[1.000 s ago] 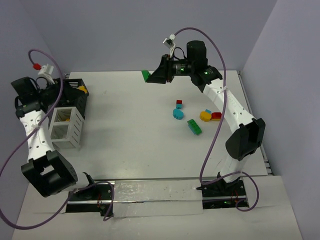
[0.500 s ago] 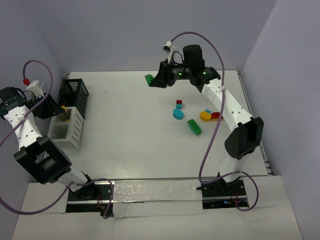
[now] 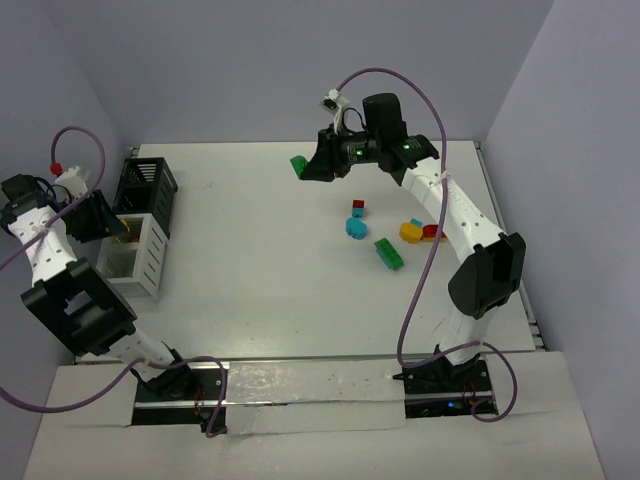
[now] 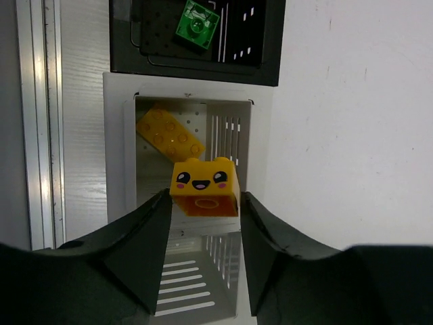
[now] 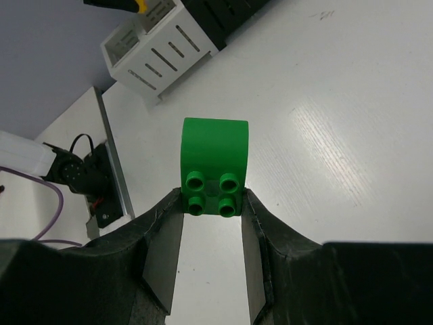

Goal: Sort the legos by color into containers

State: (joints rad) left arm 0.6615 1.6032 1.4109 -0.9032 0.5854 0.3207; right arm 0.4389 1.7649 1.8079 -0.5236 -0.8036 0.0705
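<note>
A yellow brick with a smiley face [image 4: 203, 181] sits between the fingers of the left gripper [image 4: 205, 203], right over the white bin [image 4: 189, 88]. The fingers stand very close on each side of it. I cannot tell if they squeeze it or only stand beside it. Another yellow brick [image 4: 169, 135] lies in the bin below. The black bin [image 4: 270, 40] stands just beside the white one, with a green piece [image 4: 197, 24] inside.

Well apart from both bins, the right gripper [image 5: 211, 196] pinches a green brick [image 5: 214, 162] over the back of the table [image 3: 250, 270]. Near the right arm lie loose legos: a small red one [image 3: 358, 207], a cyan one [image 3: 355, 227], a long green one [image 3: 389, 253] and a round yellow one [image 3: 410, 232].
</note>
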